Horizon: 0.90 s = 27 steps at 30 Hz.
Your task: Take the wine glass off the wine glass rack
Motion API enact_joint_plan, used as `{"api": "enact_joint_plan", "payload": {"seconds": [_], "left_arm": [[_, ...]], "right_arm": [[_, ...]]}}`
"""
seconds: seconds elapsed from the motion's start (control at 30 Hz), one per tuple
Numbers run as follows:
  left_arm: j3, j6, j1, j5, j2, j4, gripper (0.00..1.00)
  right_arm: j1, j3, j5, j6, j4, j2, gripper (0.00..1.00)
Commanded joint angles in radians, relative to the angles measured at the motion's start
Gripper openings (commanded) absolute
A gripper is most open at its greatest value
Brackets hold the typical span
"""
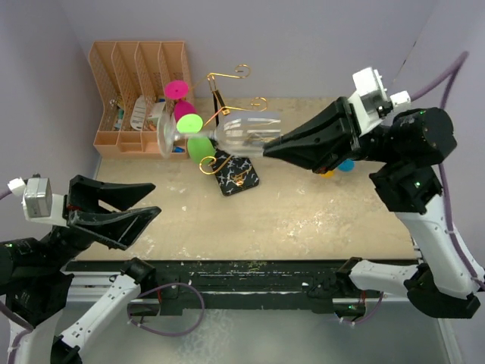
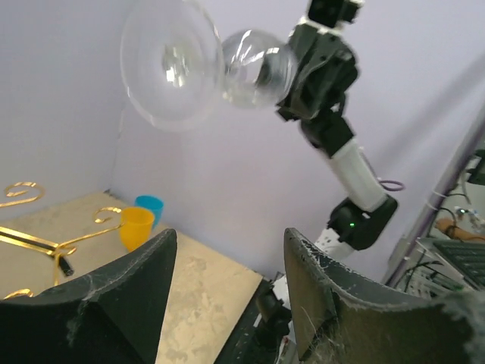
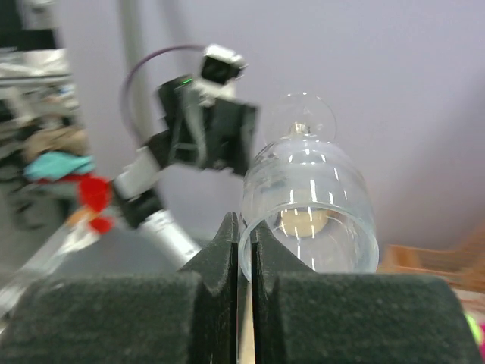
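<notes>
Removal step, late stage. The glass [image 1: 227, 133] lies horizontal in the air, foot towards the left and bowl towards the right, over the rack [image 1: 236, 173]. In the left wrist view it hangs high above the gold arms, so it appears to be clear of them, though the overhead view alone cannot confirm this.

Right gripper [image 1: 267, 149]: jaws nearly together, pinching the wall of the bowl at its rim. The right wrist view shows one finger [image 3: 220, 258] outside the rim and the other inside it.

Left gripper [image 1: 151, 201]: jaws standing well apart, holding nothing and touching nothing, high over the near-left of the table, well apart from the glass.

Next move, as a judgement: carry the glass sideways away from the scroll ends, then turn it upright and lower it to bare table. This calls for a slow, level path. The hold is a thin pinch on one side of the rim, so the long stem and foot could swing or slip.
</notes>
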Motion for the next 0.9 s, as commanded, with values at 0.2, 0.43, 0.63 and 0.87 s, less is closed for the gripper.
{"api": "enact_joint_plan", "payload": {"seconds": [0.2,0.43,0.63,0.87], "left_arm": [[0.037,0.133,0.001,-0.195,0.050,-0.271,0.58],[0.077,0.216,0.001,-0.327,0.103,-0.413,0.57],[0.092,0.301,0.001,-0.481,0.150,-0.539,0.56],[0.040,0.364,0.001,-0.533,0.138,-0.563,0.56]], "right_arm": [[-0.009,0.231,0.974,-0.384,-0.492,0.079,0.00],[-0.132,0.462,1.340,-0.413,-0.660,0.289,0.00],[-0.472,0.667,1.184,-0.257,-0.891,0.505,0.00],[-0.656,0.719,0.988,-0.214,-0.994,0.711,0.00]]}}
